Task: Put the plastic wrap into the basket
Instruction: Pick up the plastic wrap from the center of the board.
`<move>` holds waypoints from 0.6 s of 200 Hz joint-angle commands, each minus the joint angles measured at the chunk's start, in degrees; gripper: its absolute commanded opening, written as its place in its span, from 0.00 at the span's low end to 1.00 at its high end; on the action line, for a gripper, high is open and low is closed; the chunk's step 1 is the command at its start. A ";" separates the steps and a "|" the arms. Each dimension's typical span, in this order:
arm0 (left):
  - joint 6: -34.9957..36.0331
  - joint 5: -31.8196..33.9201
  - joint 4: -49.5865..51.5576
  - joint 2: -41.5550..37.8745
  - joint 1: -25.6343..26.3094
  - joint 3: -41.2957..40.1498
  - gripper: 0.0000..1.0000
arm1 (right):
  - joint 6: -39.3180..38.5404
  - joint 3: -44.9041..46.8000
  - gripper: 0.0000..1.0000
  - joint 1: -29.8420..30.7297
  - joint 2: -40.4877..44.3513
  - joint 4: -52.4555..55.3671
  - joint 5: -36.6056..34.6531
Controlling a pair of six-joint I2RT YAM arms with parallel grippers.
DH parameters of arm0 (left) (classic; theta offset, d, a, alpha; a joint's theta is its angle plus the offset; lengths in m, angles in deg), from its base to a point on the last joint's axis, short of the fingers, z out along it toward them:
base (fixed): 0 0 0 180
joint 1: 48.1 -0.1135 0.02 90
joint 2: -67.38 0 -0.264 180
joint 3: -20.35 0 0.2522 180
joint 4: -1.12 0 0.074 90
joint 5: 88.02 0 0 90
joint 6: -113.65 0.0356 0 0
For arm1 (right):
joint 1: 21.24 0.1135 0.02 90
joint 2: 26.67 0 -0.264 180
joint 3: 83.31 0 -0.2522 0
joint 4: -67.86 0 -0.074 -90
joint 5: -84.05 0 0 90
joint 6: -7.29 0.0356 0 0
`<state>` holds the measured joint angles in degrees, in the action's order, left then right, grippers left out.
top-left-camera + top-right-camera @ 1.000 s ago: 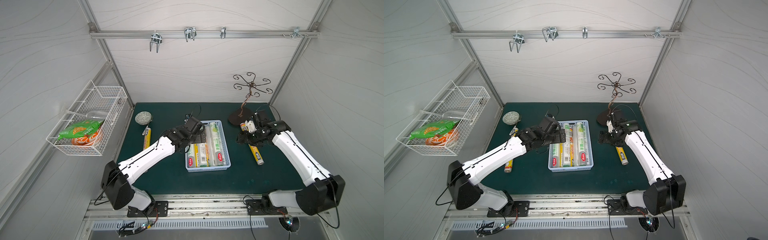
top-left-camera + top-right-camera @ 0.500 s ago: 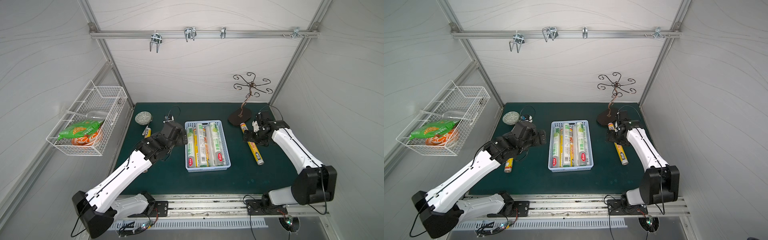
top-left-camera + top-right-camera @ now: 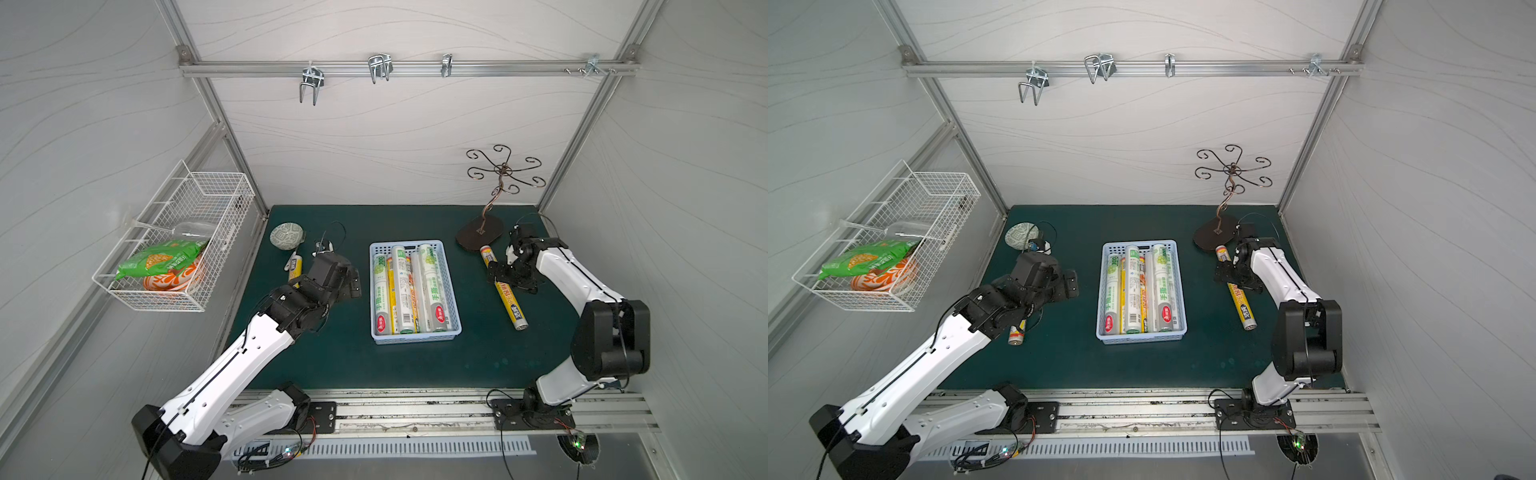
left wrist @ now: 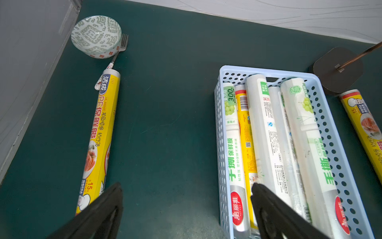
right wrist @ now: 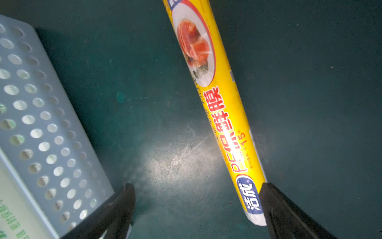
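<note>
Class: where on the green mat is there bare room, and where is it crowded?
Bare: the strip between the left yellow roll and the basket; the mat in front of the basket. Crowded: inside the basket, packed with rolls; the corner with bowl and fork.

We see a robotics lab cell: white wavy-grained wall panels point(image 3: 395, 137) in a silver aluminium profile frame point(image 3: 415, 68), a dark green table mat point(image 3: 332, 361), a white-and-black left robot arm point(image 3: 232, 374) and right robot arm point(image 3: 573, 274) bolted to a grey metal rail point(image 3: 415, 411).
</note>
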<state>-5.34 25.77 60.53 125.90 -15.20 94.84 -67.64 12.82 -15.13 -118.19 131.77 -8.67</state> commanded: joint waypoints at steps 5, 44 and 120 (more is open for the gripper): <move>1.04 -0.05 -1.09 -1.05 -0.81 -0.03 0.99 | -0.42 -0.11 0.99 -0.48 -1.76 -0.83 -0.44; 1.18 -0.67 -1.26 -1.38 -1.37 -0.91 0.99 | -0.77 -0.90 0.99 -1.50 -5.24 -1.39 -0.99; 1.48 -1.29 -2.06 -1.89 -2.17 -2.32 0.99 | -1.29 -3.09 0.99 -3.28 -12.24 -1.81 0.18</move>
<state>-4.78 25.05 60.51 124.70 -16.95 92.70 -68.20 11.38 -18.00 -128.62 129.82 -8.91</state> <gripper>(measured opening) 0.993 0.988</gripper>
